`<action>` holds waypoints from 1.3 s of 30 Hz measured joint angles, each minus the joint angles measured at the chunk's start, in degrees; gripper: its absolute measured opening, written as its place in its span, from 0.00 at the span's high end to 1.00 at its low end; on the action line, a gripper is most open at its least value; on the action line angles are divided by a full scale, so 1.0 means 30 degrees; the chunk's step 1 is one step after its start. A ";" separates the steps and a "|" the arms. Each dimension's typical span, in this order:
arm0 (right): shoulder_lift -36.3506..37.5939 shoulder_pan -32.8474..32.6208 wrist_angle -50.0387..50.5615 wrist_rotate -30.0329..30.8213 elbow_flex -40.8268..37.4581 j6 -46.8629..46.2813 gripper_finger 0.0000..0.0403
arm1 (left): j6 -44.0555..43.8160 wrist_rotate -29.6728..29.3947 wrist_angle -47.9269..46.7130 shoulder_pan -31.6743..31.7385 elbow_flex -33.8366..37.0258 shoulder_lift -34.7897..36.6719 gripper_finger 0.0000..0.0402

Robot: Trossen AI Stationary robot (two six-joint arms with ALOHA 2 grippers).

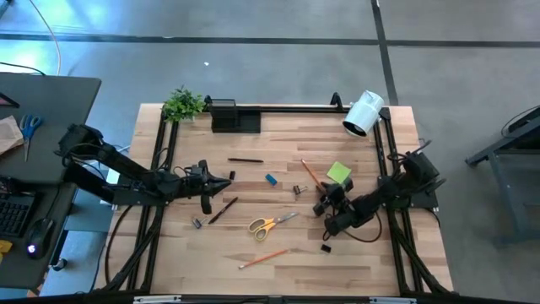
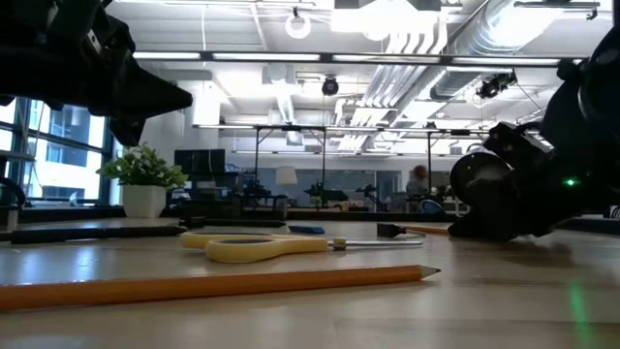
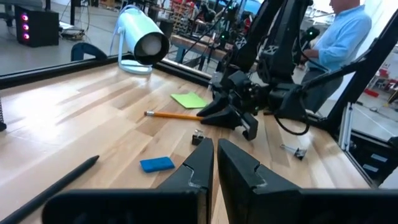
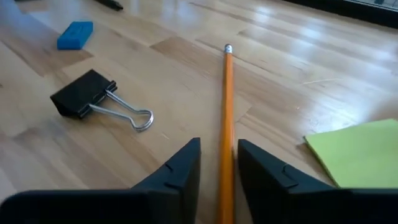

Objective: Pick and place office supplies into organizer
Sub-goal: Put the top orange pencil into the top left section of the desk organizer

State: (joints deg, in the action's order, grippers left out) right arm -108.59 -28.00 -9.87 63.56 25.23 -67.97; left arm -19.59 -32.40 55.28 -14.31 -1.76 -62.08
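Pencil (image 4: 227,106) lies flat on the wood table (image 4: 323,56), running straight into the gap between the right gripper's (image 4: 217,165) fingers. Fingers sit narrow on either side of the shaft, close to it; full contact can't be confirmed, so not calling it held. Step in hand, as I read it: grasp of this orange pencil. Next move calls for the fingers to pinch the shaft squarely, then a lift and a long carry to the organizer (image 1: 234,115) at the table's far edge, well apart from here.

Lime-green sticky-note pad (image 4: 357,152) lies just beside the pencil on one side, a black binder clip (image 4: 93,98) near on the other, small blue block (image 4: 75,34) farther out. A careless lift could nudge the pad.

Left gripper (image 3: 215,163) hovers over the table's middle-left, fingers pressed together, holding nothing, pointed toward the right arm. Yellow-handled scissors (image 1: 270,224), a second pencil (image 1: 263,258) and a black pen (image 1: 245,160) remain loose on the table; nothing visible in the organizer yet, so task looks early.
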 joint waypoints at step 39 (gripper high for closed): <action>0.9707 -0.4686 0.0554 0.8810 -0.0111 0.6245 0.98 | 0.1745 0.1777 -0.3361 0.0413 -0.5680 -0.1725 0.91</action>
State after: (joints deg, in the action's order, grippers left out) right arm -79.47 -42.06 -8.21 89.99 24.90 -49.24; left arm -14.36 -27.07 45.20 -13.07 -18.80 -67.26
